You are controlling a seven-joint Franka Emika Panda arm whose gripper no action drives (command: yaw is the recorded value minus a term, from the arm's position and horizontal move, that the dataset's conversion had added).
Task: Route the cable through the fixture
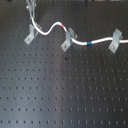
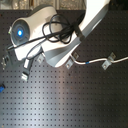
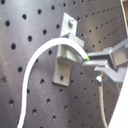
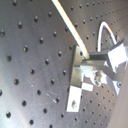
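Jaws (image 3: 92,62): in the first wrist view, grey fingers pinch together on the cable right beside a clip; clamped on the cable.
Cable (image 1: 80,40): white cord; in the first exterior view it curves from the top left, past the left clip, arcs up, dips to the middle clip and runs on to the right clip.
Red band (image 1: 62,25): on the arc between the left and middle clips.
Blue band (image 1: 89,43): on the stretch between the middle and right clips.
Left clip (image 1: 30,36): silvery bracket on the tabletop; the cable passes at its top, and the wrist views show it lying against the clip's upper edge.
Middle clip (image 1: 67,43): the cable meets its prongs; whether it sits in the slot cannot be told.
Right clip (image 1: 115,41): the cable reaches it at the first exterior view's right.
Tabletop (image 1: 60,90): black board with a regular grid of holes.
Arm (image 2: 55,35): white, with black cords looped over it; fills the upper part of the second exterior view and hides the left portion of the cable there.
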